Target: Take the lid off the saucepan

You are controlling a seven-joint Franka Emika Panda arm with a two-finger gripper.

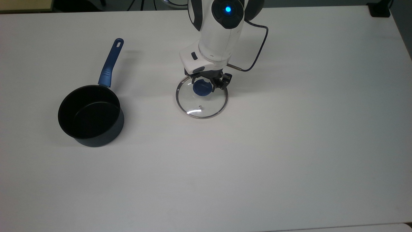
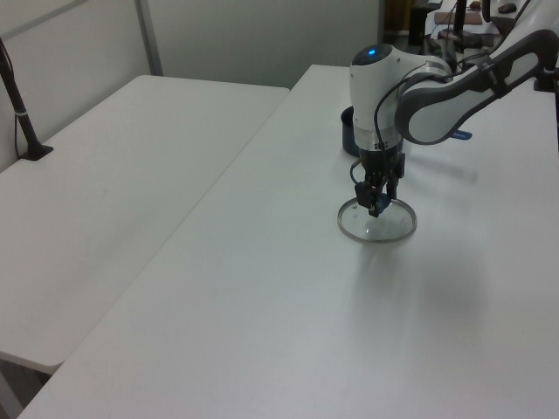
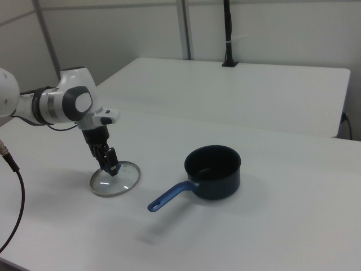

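Observation:
The lid (image 1: 206,107), clear glass with a metal rim and a blue knob (image 1: 201,89), lies flat on the white table near the middle of the top view. My gripper (image 1: 203,84) points straight down over it, its fingers opening around the knob. In the left view the gripper (image 2: 374,205) stands on the lid (image 2: 384,229); in the right view the gripper (image 3: 111,166) meets the lid (image 3: 121,182) too. The saucepan (image 1: 90,112) stands uncovered well off to the top view's left, its blue handle (image 1: 109,64) pointing away. It shows too in the right view (image 3: 213,169).
A dark cable (image 1: 257,48) loops off the wrist to the top view's right. A black object (image 1: 379,9) sits at the table's far right corner. A second white table (image 2: 113,175) with a black post (image 2: 22,113) adjoins in the left view.

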